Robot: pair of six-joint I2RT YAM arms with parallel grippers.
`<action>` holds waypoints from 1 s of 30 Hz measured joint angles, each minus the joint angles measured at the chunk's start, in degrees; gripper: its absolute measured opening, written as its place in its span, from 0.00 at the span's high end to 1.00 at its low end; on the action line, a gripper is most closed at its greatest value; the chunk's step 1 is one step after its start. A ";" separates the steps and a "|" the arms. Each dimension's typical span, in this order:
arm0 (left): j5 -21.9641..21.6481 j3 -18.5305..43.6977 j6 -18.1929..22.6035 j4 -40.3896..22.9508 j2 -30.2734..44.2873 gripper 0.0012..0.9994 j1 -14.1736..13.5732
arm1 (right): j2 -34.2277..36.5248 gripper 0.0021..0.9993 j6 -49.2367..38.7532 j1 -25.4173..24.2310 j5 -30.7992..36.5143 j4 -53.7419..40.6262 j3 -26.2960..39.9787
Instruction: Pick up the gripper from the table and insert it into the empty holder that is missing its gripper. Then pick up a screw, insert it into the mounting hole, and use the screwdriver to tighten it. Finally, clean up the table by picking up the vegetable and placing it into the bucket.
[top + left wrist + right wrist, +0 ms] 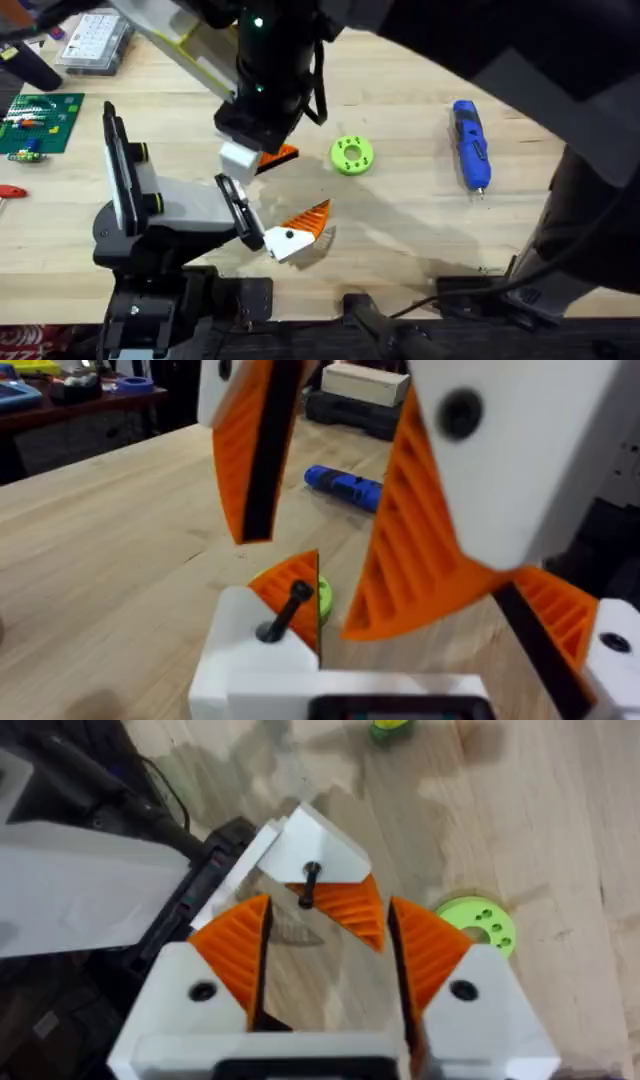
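Observation:
The holder (170,205) stands at the front left, and the left wrist view looks out from it. The orange ribbed gripper (262,157) on its white block sits at the holder's bracket end, with a black screw (310,885) sticking up from its hole (285,612). The holder's other finger (298,228) has a black dot. These two form my left gripper (430,655), spread open. My right gripper (328,935) hangs open just above the screw, with its fingers (410,540) apart. The blue screwdriver (470,142) lies far right. A green plastic ring with small holes lies mid-table. The bucket is out of view.
A clear parts box (95,40) and a green board (40,120) sit at the back left. The right arm (270,60) reaches across the table's middle from the right. Black mounts and cables line the front edge (420,310).

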 joint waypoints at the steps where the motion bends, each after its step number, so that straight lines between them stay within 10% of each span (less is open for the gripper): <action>1: 0.00 0.00 0.00 0.00 0.00 0.01 0.00 | 0.01 0.38 0.01 -0.13 -0.01 0.28 0.00; 30: 0.00 0.00 0.00 0.00 0.00 0.01 0.00 | -0.01 0.72 0.28 -0.58 -4.01 0.91 -0.02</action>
